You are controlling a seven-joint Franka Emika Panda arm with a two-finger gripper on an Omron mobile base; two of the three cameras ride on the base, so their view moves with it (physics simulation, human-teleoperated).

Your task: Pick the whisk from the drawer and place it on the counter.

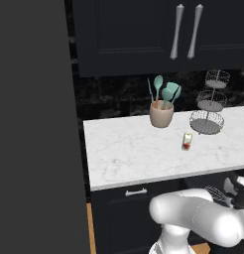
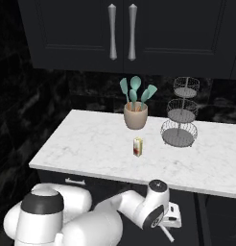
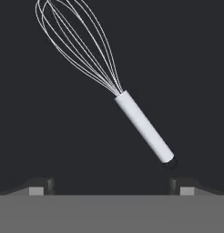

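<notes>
Left base view: we saw the whisk's (image 1: 216,194) wire loops poking out just past the arm, low under the counter (image 1: 144,154) edge; a bad lift path could have clipped that edge.

Right base view: the gripper (image 2: 170,217) sat over the open drawer (image 2: 110,187).

Hand view: jaws were spread wide, empty. The whisk lay diagonal on the dark floor, handle end near one fingertip (image 3: 180,184). We judged that closing without realigning could have pinched only the tip and kicked it away.

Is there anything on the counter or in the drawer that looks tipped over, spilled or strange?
Nothing stands out. On the counter the utensil pot, the small carton and the wire basket stand all stand upright. The whisk lies flat on the dark drawer floor, slanted across the hand view, with the open gripper apart from it.
</notes>
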